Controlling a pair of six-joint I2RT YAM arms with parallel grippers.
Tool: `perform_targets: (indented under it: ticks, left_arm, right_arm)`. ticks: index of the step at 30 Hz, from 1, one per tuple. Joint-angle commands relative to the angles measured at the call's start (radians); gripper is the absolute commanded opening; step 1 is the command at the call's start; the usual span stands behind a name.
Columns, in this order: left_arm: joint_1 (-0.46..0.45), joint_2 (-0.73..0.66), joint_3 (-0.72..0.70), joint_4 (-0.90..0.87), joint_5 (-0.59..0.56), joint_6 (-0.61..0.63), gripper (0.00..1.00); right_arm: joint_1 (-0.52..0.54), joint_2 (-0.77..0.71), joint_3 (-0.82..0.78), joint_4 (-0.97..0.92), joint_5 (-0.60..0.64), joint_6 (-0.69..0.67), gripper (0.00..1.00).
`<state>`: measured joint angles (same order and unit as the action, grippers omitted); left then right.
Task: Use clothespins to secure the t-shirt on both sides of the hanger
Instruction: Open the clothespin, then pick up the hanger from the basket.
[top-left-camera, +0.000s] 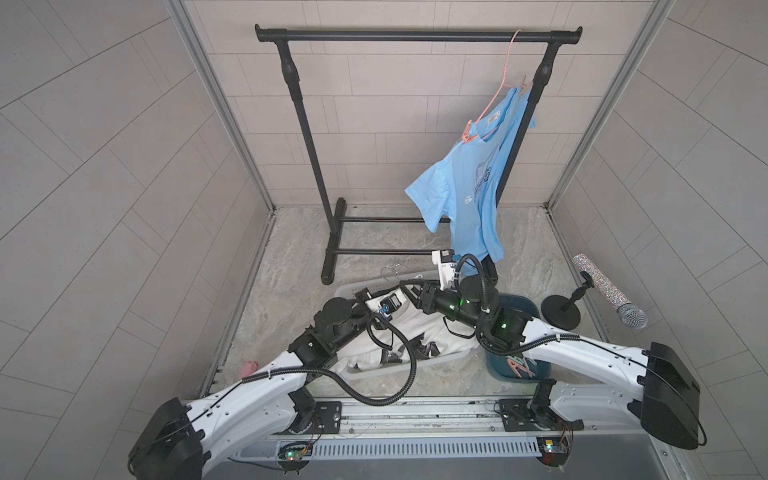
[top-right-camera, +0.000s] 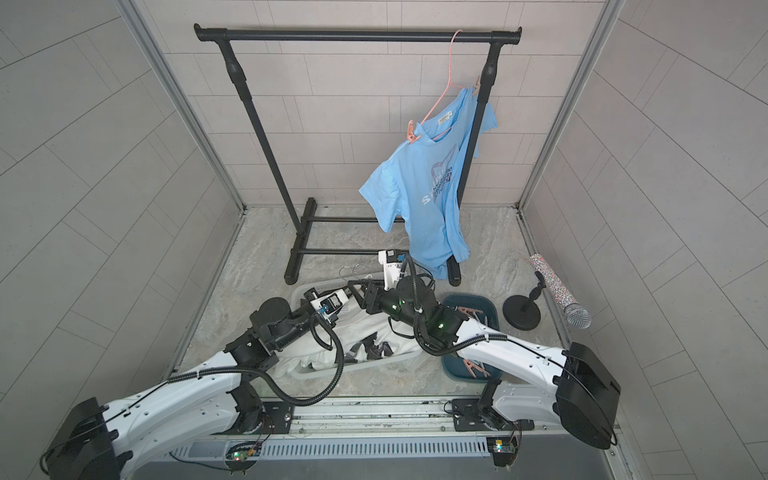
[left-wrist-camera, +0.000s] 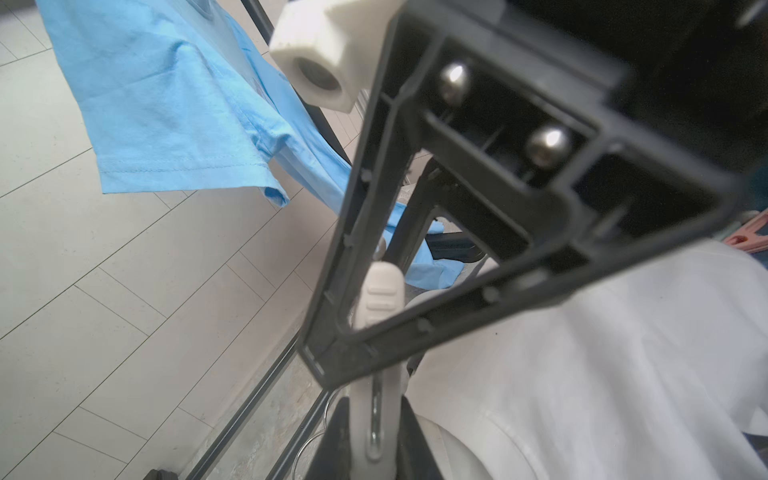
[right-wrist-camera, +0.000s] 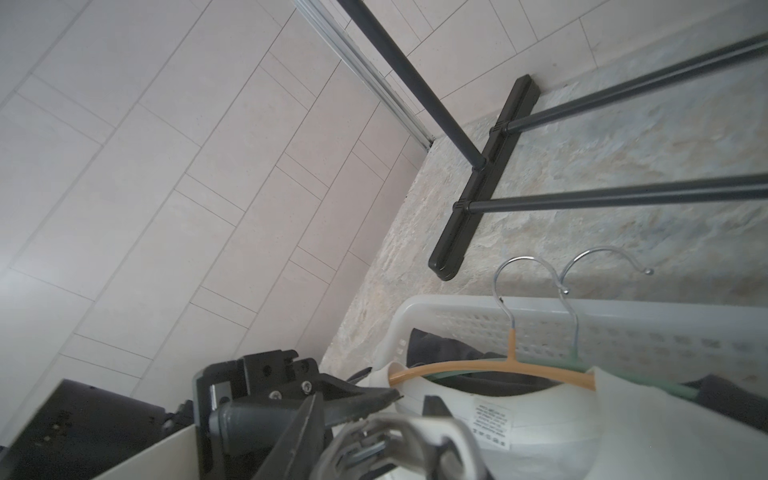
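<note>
At the left edge of the desk a small pink thing lies alone, too small to name. Next comes the left tool, pressed together on a pale clothespin that reaches out beyond its tips, above the basket. In that basket lies a white t-shirt with an orange hanger threaded through its neck. No peg shows on either shoulder.

The right tool meets the left one over this shirt, its jaws standing either side of the same clothespin. Whether they already pinch it or only bracket it I cannot tell.

Just right of the basket, a dark blue bin holds spare clothespins. Behind the bin and a little to its left, a blue t-shirt hangs on a pink hanger from the rack. One peach peg grips its near shoulder and another its far shoulder. A microphone stands at the far right.

As I judge it, the blue shirt is finished, pinned on both sides. The white one looks to be the work in hand and has hardly begun: it is on its hanger but unpinned. One clothespin appears to be passing between the tools. Both shoulders are left to clip.
</note>
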<state>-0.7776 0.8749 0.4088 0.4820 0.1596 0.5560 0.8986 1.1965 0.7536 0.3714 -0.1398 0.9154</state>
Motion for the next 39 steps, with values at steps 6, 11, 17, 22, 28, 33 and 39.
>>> perform_targets:
  ticks: [6, 11, 17, 22, 28, 33, 39]
  left_arm:
    - [-0.003, -0.013, -0.002, 0.030, 0.006, -0.042, 0.24]
    - [-0.003, -0.035, -0.010, 0.089, -0.029, -0.153, 0.61]
    - [0.016, -0.054, -0.017, 0.131, -0.088, -0.291, 0.67]
    - [0.098, -0.050, 0.009, 0.088, -0.040, -0.420, 0.67]
    - [0.191, 0.002, 0.131, -0.207, 0.099, -0.435, 0.67]
    - [0.228, 0.026, 0.241, -0.437, 0.178, -0.398, 0.67]
    - [0.241, 0.065, 0.355, -0.693, 0.118, -0.280, 0.65]
  right_arm:
    - [0.004, -0.028, 0.024, 0.003, 0.013, -0.057, 0.14]
    - [-0.014, -0.084, 0.056, -0.158, 0.079, -0.233, 0.02]
    - [-0.132, -0.188, 0.036, -0.271, 0.050, -0.597, 0.00]
    - [-0.328, -0.184, -0.014, -0.261, -0.243, -0.873, 0.00]
    - [-0.374, -0.120, 0.002, -0.308, -0.310, -1.115, 0.00]
    - [-0.374, -0.080, 0.061, -0.420, -0.327, -1.241, 0.00]
    - [-0.374, -0.108, 0.052, -0.452, -0.316, -1.316, 0.00]
